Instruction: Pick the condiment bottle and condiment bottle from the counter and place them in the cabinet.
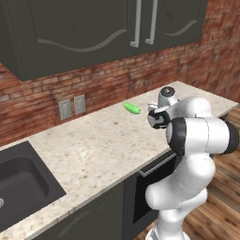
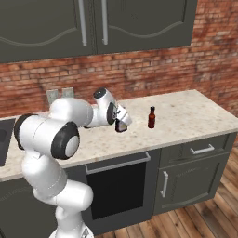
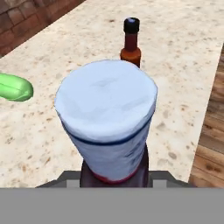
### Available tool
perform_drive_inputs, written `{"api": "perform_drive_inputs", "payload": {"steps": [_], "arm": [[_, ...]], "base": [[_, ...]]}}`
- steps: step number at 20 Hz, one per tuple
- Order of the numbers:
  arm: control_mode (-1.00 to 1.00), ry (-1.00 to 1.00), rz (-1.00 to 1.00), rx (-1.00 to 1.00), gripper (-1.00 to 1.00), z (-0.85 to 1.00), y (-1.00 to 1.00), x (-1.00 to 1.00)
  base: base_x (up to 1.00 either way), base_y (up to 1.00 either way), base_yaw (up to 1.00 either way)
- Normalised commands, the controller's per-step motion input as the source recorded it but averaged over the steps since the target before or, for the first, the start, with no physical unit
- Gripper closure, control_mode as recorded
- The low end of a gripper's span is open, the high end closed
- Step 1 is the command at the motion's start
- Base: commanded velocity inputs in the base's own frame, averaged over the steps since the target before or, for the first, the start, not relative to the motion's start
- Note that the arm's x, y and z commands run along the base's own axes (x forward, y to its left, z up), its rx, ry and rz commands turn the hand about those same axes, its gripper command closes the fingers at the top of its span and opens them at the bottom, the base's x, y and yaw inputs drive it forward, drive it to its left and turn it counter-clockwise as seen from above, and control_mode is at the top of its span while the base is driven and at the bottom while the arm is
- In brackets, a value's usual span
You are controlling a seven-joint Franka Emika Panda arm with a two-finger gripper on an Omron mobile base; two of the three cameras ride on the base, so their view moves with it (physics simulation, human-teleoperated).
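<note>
A condiment bottle (image 3: 107,118) with a wide white cap and a dark body stands between the dark fingers of my gripper (image 3: 114,176), which is shut on it. In the right base view the gripper (image 2: 122,122) holds this bottle (image 2: 121,126) low over the counter (image 2: 186,116); I cannot tell whether it touches the stone. The other condiment bottle (image 2: 151,117), slim, brown and black-capped, stands upright just to the right, and just behind the held one in the hand view (image 3: 130,43). In the left base view the gripper (image 1: 157,117) is partly hidden by the arm. The cabinet (image 1: 93,28) above is closed.
A green cucumber-like thing (image 1: 132,108) lies on the counter near the brick wall, left of the gripper in the hand view (image 3: 15,86). A sink (image 1: 18,183) is at the far left, two wall outlets (image 1: 72,107) behind it. The counter's front edge (image 2: 195,139) runs close by.
</note>
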Motion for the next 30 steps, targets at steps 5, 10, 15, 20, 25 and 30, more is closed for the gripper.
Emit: {"api": "perform_drive_inputs", "payload": {"steps": [5, 10, 15, 20, 25, 30], "arm": [[-1.0, -0.13, 0.12, 0.01, 1.0, 0.48, 0.07, -0.74], [-1.0, -0.05, 0.13, 0.01, 1.0, 0.63, 0.14, -0.57], [-1.0, -0.03, 0.13, 0.06, 1.0, 0.66, 0.18, -0.44], [-1.0, -0.01, 0.15, 0.01, 1.0, 0.52, 0.24, -0.52], [-1.0, 0.0, 0.16, 0.0, 1.0, 0.28, 0.29, -0.66], [-1.0, 0.0, 0.15, 0.0, 1.0, 0.26, 0.24, -0.72]], "base": [[0.0, 0.0, 0.0], [0.0, 0.0, 0.0], [0.0, 0.0, 0.0], [0.0, 0.0, 0.0], [0.0, 0.0, 0.0], [0.0, 0.0, 0.0]]}}
